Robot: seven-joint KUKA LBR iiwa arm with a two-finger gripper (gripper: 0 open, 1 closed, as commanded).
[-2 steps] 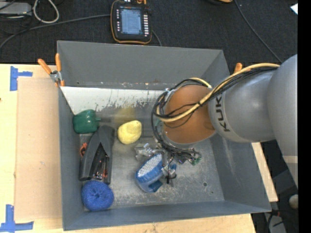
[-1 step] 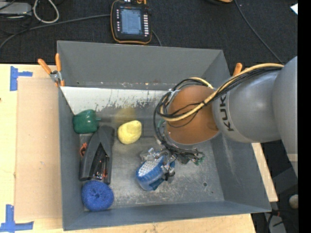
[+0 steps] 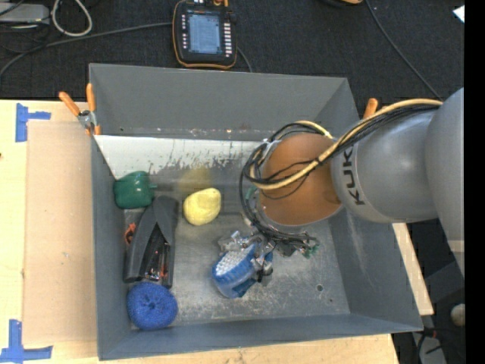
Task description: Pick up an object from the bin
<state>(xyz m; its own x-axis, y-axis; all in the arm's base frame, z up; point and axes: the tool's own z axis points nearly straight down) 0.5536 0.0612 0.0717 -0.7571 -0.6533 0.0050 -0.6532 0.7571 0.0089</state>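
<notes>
My gripper is low in the middle of the bin, mostly hidden under the arm's orange cover. Directly at its tip lies a blue brush with white bristles, tilted on the bin floor and touching or nearly touching the gripper's metal parts. A yellow lemon-shaped thing lies a little to the upper left of the gripper, apart from it.
Along the left side of the bin lie a green rounded thing, a black stapler and a blue knitted ball. The arm and its orange cover, with cables, hang over the bin's right half.
</notes>
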